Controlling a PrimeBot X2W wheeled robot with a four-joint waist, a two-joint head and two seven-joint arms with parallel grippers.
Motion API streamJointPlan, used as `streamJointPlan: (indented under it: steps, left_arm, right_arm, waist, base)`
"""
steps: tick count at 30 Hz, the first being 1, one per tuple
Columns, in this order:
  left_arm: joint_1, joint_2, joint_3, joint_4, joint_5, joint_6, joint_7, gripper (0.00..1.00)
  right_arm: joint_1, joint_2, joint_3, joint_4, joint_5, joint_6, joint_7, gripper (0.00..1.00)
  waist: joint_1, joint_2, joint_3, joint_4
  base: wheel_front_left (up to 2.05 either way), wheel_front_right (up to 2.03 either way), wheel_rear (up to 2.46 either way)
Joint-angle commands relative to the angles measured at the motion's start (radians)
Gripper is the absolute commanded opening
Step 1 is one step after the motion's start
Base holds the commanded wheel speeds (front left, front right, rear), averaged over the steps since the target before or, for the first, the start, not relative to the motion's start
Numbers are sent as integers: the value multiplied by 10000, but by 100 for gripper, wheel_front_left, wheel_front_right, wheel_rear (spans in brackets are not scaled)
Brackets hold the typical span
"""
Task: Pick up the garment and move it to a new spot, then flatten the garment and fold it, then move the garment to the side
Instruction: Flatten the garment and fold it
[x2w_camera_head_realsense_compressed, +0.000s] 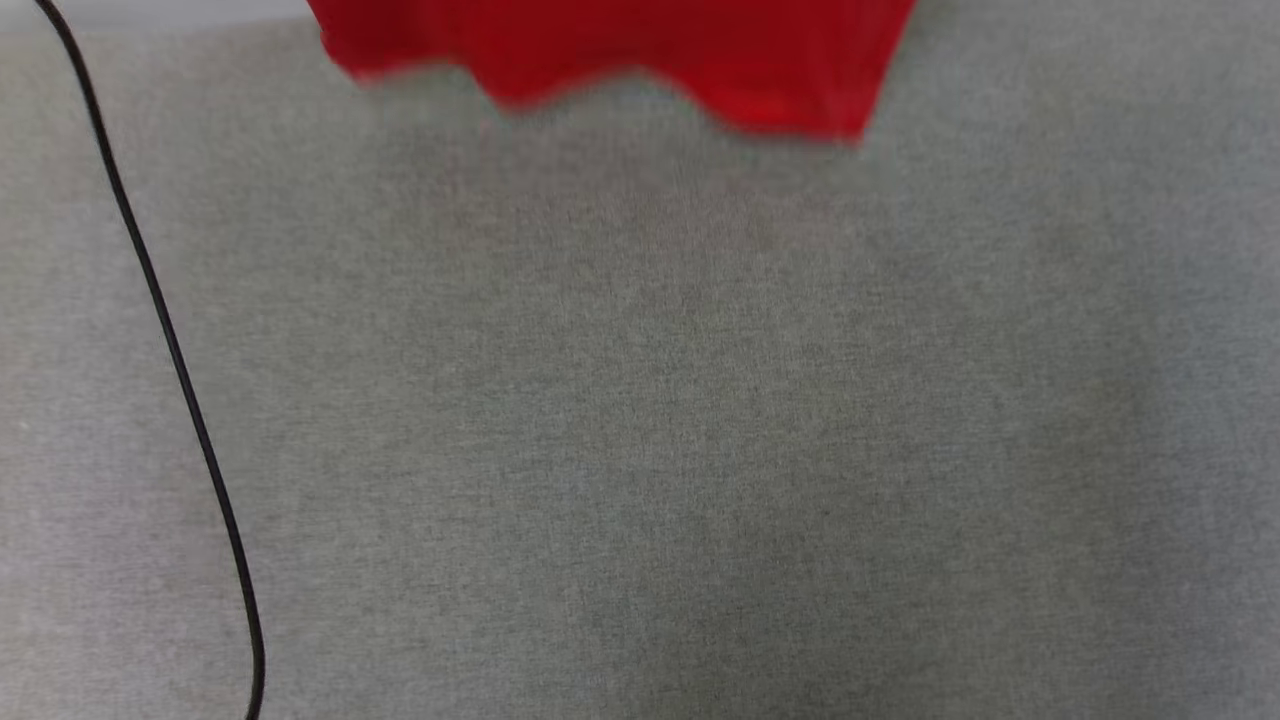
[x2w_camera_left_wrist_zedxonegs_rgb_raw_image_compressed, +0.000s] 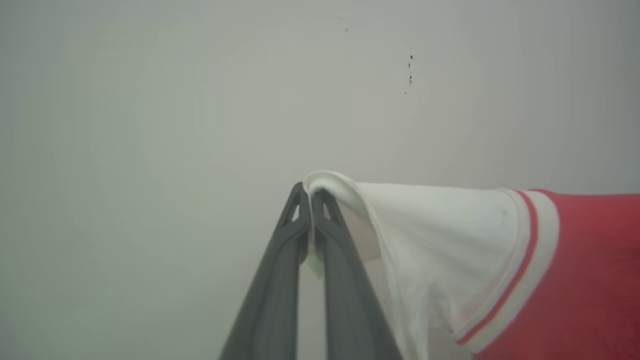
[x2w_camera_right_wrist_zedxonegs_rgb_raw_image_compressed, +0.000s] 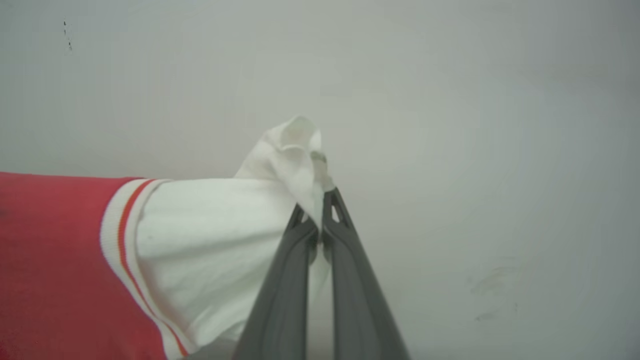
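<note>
Red jersey cloth, the garment, hangs in the air over the far part of a grey woven surface. In the head view its wavy, blurred lower hem appears clear of that surface. A thin black cable runs down the surface's left side, well apart from the hem. In the left wrist view the left tool is closed, its two dark fingers pinching the tip of a white sleeve end edged with a red stripe, with a pale wall behind. In the right wrist view the right tool is likewise clamped on the bunched tip of the other white sleeve end. The shirt looks stretched between the two grips, so the step in hand seems to be carrying it to a new spot on the surface. To do that well, both arms should travel together at equal height, taut enough to prevent sagging but not enough to pull cloth from the pinches. The hem should then touch the surface first, and the arms draw back so the body lies flat, away from the cable.
</note>
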Motion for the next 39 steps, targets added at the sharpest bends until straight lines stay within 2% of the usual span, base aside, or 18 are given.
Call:
streamJointPlan:
  steps: [1,7,12,20,29,39]
  left_arm:
    - [-131,81,73,75,-33,9,-51,0]
    - [-1531,288,-23,687,47,-57,-284,0]
    - [-1886,212,-160,1304,-167,-109,-466,0]
    - [-1116,-178,-690,2088,-1088,-149,-590,0]
    - [1611,-334,-1844,1642,-2766,-153,-706,0]
    - [5304,42,-2545,540,-3789,-154,-1541,0]
  right_arm:
    - [-184,16,-62,74,-51,-14,-76,0]
    - [-1838,277,-43,966,-260,-16,-642,0]
    - [-2506,591,158,1675,-305,-13,-1063,0]
    - [-2112,860,777,3007,28,-14,-1713,0]
    - [-88,946,1906,3722,1341,-13,-2386,0]
    - [3884,368,3052,2609,3221,-11,-2599,0]
  waist:
    - [-2,0,380,-57]
    - [-2,0,1224,-133]
    - [-2,0,1912,-110]
    - [-2,0,2167,-20]
    - [-2,0,1539,134]
    - [-2,0,164,192]
  base:
    - [0,0,0]
    - [0,0,0]
    - [0,0,0]
    - [0,0,0]
    - [0,0,0]
    - [0,0,0]
